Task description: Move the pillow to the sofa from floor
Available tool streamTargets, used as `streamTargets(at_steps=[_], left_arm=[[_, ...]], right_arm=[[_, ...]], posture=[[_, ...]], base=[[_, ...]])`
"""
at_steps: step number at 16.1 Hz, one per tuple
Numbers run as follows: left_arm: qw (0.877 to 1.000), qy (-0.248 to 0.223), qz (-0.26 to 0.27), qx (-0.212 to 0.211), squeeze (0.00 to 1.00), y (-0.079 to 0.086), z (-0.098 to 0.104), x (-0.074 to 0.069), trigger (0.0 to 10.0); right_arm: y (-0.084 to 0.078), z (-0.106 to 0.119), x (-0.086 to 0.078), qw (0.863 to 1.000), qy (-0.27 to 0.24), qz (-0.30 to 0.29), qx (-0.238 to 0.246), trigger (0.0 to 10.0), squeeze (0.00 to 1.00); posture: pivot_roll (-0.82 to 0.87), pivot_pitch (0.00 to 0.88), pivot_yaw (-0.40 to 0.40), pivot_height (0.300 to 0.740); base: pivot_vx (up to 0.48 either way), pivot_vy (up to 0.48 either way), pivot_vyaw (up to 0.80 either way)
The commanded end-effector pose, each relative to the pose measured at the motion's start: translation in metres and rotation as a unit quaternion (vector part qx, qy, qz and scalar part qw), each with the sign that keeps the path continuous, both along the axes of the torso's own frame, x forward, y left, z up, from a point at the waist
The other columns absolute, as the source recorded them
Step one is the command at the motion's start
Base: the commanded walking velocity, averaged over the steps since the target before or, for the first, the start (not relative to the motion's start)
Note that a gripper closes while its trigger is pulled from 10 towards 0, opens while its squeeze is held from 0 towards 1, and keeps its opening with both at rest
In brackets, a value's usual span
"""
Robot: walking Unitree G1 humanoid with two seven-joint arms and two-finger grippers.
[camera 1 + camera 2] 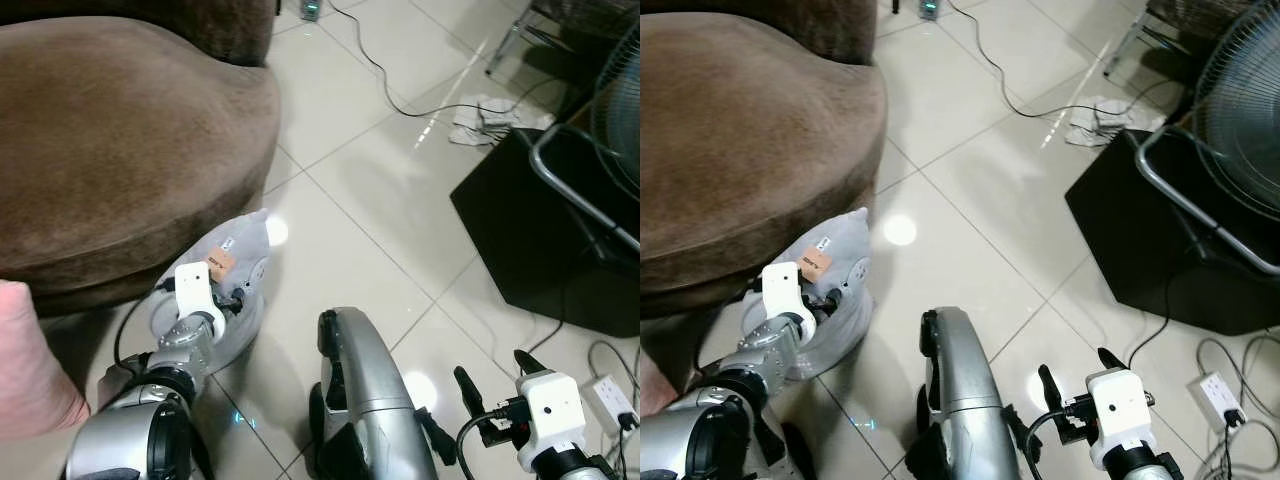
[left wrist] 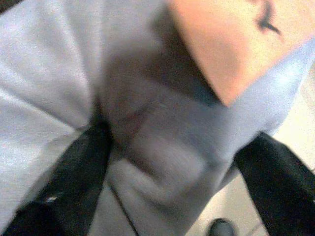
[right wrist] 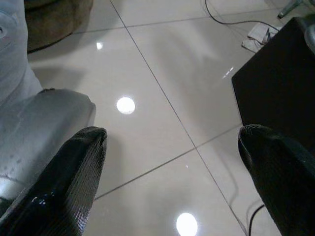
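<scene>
Grey pillow sat against the open left gripper; right gripper gaped, idle; better lift clear before swinging over the sofa.

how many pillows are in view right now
1 for certain: the grey pillow lies on the floor against the brown sofa, with the left gripper open over it. A pink soft thing beside the sofa may be another.

1. Two silver, glossy arms with rounded metallic casings and black joints.
2. White boxy wrist block behind the left gripper, black cable looping alongside.
3. Matching white block behind the right gripper, small dark round dot on its face, black cable attached.
4. Long black fingers, finely ridged and tapered.
</scene>
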State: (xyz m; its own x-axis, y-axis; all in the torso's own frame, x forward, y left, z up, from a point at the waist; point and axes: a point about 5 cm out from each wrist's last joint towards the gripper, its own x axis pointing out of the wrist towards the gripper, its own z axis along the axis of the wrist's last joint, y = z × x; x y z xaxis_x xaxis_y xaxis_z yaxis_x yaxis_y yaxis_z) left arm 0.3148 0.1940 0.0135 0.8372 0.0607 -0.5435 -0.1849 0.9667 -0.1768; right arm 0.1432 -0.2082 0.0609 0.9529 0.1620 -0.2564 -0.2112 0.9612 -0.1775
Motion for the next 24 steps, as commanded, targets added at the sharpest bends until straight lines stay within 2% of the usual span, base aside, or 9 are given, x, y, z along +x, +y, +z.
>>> streamTargets(at_steps=[1, 2, 4, 7, 10, 17, 19, 21, 24], left_arm=[[0.998, 0.032, 0.013, -0.047, 0.0, -0.013, -0.017, -0.013, 0.0], [0.996, 0.016, 0.033, -0.081, 0.0, -0.018, -0.013, -0.009, 0.0], [0.992, -0.004, 0.046, -0.118, 0.0, -0.026, -0.009, -0.005, 0.0], [0.981, -0.052, 0.042, -0.18, 0.0, -0.042, 0.005, 0.008, 0.0], [0.97, -0.098, 0.027, -0.221, 0.0, -0.049, 0.019, 0.017, 0.0], [0.968, -0.105, 0.027, -0.225, 0.0, -0.042, 0.017, 0.015, 0.0], [0.963, -0.124, 0.022, -0.239, 0.0, -0.043, 0.023, 0.02, 0.0], [0.95, -0.168, -0.003, -0.264, 0.0, -0.05, 0.041, 0.031, 0.0], [0.941, -0.2, -0.023, -0.273, 0.0, -0.052, 0.055, 0.039, 0.0]], right_arm=[[-0.011, -0.001, -0.006, 1.0, 0.017, -0.015, -0.009, 10.0, 0.0], [-0.012, -0.001, -0.005, 1.0, 0.018, -0.015, -0.009, 10.0, 0.0], [-0.014, -0.001, -0.003, 1.0, 0.018, -0.015, -0.008, 10.0, 0.0], [-0.015, -0.002, 0.001, 1.0, 0.015, -0.017, -0.006, 10.0, 0.0], [-0.017, -0.004, 0.01, 1.0, 0.013, -0.017, -0.001, 10.0, 0.0], [-0.018, -0.006, 0.018, 1.0, 0.014, -0.007, 0.004, 10.0, 0.0], [-0.015, -0.006, 0.019, 1.0, 0.014, -0.005, 0.005, 10.0, 0.0], [-0.011, -0.004, 0.022, 1.0, 0.009, -0.002, 0.007, 10.0, 0.0], [-0.006, -0.001, 0.026, 1.0, 0.004, 0.001, 0.01, 10.0, 0.0]], posture=[[-0.42, 0.265, -0.25, 0.511], [-0.42, 0.266, -0.249, 0.511], [-0.42, 0.264, -0.248, 0.511], [-0.41, 0.256, -0.238, 0.511], [-0.4, 0.261, -0.226, 0.511], [-0.37, 0.263, -0.229, 0.511], [-0.36, 0.26, -0.224, 0.511], [-0.35, 0.254, -0.218, 0.511], [-0.34, 0.249, -0.212, 0.511]], base=[[0.0, 0.0, 0.0], [0.0, 0.0, 0.0], [0.0, 0.0, 0.0], [0.0, 0.0, 0.0], [0.0, 0.0, 0.0], [0.0, 0.0, 0.0], [0.0, 0.0, 0.0], [0.0, 0.0, 0.0], [0.0, 0.0, 0.0]])
